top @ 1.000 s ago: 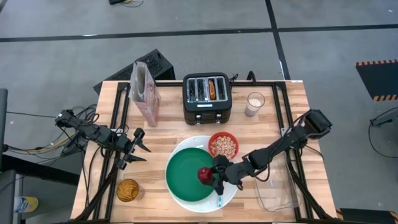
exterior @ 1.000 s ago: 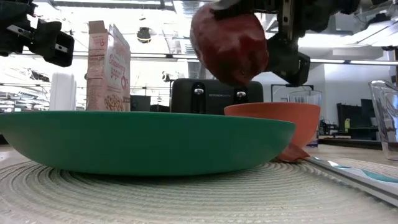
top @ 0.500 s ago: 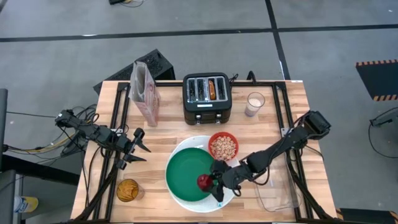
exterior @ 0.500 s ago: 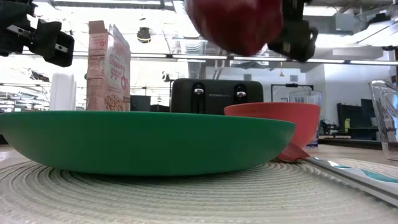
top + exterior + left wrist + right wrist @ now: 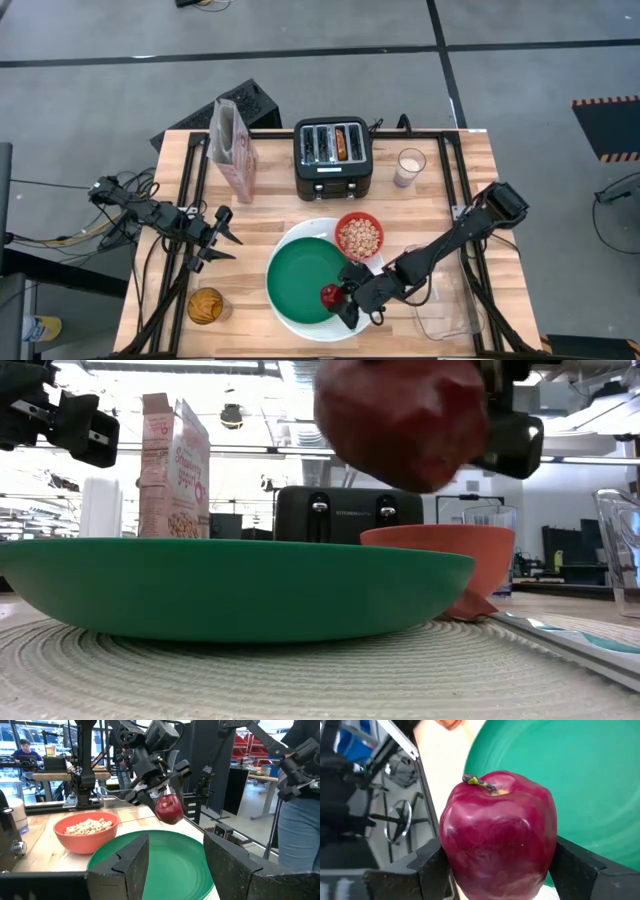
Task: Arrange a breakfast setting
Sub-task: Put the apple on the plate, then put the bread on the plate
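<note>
Above the right edge of the green plate (image 5: pixel 308 282), the right gripper (image 5: pixel 338 297) hangs with its fingers clamped on a red apple (image 5: pixel 330 295), stem up in the right wrist view; the fruit is clear of the plate, as the low view shows daylight beneath it. The green plate sits on a large white woven placemat, and a red bowl (image 5: pixel 359 236) of cereal stands just beside them on the far right; a bagel half rests in a slot of the black toaster (image 5: pixel 334 156) at the far side of the tabletop (image 5: pixel 270 190). The left gripper (image 5: pixel 222 238) waits well apart at the left, fingers partly apart and holding nothing.

The step in hand looks to be setting the apple onto the green plate; it would go best lowered gently until the fruit rests on the flat of the plate before the fingers part, since a round apple let go on the sloping rim could roll, and the withdrawing arm should keep off the cereal bowl.

The spoon is mostly hidden under the right arm; the low view cuts the apple off at its top; how far inside the rim the apple hangs is hard to judge.
</note>
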Tool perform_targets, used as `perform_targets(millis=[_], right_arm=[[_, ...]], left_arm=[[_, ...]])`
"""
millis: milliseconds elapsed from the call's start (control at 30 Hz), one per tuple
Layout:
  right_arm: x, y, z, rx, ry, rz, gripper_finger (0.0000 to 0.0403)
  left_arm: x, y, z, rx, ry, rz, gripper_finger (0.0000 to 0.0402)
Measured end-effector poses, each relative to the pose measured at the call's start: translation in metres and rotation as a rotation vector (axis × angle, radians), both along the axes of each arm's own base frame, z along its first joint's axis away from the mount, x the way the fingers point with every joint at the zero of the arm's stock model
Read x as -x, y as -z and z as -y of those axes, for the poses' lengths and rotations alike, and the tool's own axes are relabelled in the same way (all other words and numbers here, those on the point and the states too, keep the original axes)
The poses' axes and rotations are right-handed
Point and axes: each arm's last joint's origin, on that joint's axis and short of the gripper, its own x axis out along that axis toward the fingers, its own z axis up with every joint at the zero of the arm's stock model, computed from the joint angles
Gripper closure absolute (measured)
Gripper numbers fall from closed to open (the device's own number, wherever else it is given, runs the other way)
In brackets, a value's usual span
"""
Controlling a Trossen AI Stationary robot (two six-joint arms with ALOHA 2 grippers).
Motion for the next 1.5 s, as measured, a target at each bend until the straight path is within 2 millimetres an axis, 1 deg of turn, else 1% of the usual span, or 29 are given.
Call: perform_targets(millis=[100,333,533,600,833,933,1067,1133,1267,1367,1500], right_arm=[[-0.006,0.005,0.005,-0.011,0.028,-0.006,0.0098],[-0.009,0.011,0.019,0.011,0.060,-0.074,0.0092],[-0.009,0.012,0.022,-0.008,0.065,-0.102,0.0090],[-0.009,0.013,0.023,-0.009,0.072,-0.110,0.0081],[-0.008,0.019,0.030,-0.024,0.095,-0.140,0.0022],[-0.008,0.020,0.032,-0.027,0.104,-0.148,0.0013],[-0.009,0.019,0.032,-0.033,0.101,-0.140,0.0012],[-0.010,0.018,0.031,-0.053,0.110,-0.125,0.0012],[-0.011,0.008,0.031,-0.103,0.129,-0.084,0.0014],[-0.011,0.004,0.032,-0.076,0.129,-0.045,0.0014],[-0.012,-0.009,0.035,-0.052,0.198,0.048,0.0014]], left_arm=[[0.000,0.000,0.000,0.000,0.000,0.000,0.0226],[0.000,0.000,0.000,0.000,0.000,0.000,0.0226],[0.000,0.000,0.000,0.000,0.000,0.000,0.0226],[0.000,0.000,0.000,0.000,0.000,0.000,0.0226],[0.000,0.000,0.000,0.000,0.000,0.000,0.0226],[0.000,0.000,0.000,0.000,0.000,0.000,0.0226],[0.000,0.000,0.000,0.000,0.000,0.000,0.0226],[0.000,0.000,0.000,0.000,0.000,0.000,0.0226],[0.000,0.000,0.000,0.000,0.000,0.000,0.0226],[0.000,0.000,0.000,0.000,0.000,0.000,0.0226],[0.000,0.000,0.000,0.000,0.000,0.000,0.0226]])
